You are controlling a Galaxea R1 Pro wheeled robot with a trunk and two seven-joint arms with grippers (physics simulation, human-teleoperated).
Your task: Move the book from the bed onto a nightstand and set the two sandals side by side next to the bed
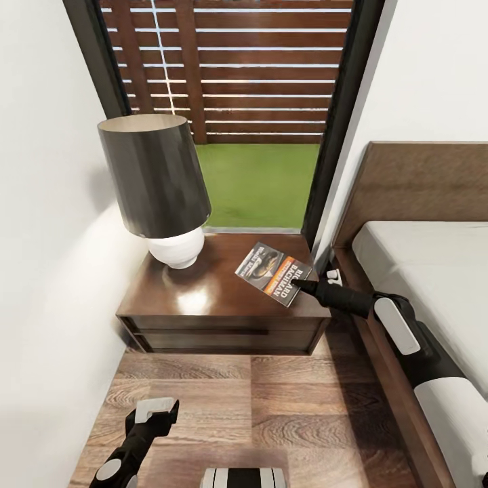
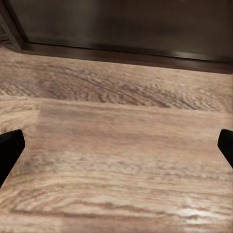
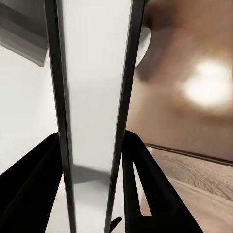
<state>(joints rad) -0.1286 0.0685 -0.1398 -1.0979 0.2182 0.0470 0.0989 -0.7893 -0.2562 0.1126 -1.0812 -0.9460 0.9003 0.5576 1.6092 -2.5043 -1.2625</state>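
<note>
Your left gripper (image 1: 157, 409) low over wood floor (image 1: 271, 407), jaws spread wide, nothing between. Your right gripper (image 1: 303, 285) reaches from bed (image 1: 420, 264) side, jaws clamped on book (image 1: 273, 272) edge. Book over right part of nightstand (image 1: 203, 298) top; whether it touches the wood, can't tell. Lamp (image 1: 159, 186) at nightstand's left rear. Window (image 1: 257, 102) behind, fence and lawn outside.

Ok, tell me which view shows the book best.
The head view: the book shows its whole cover there, over the nightstand, pinched at one corner by the right gripper. The right wrist view catches it edge-on between the fingers.
</note>
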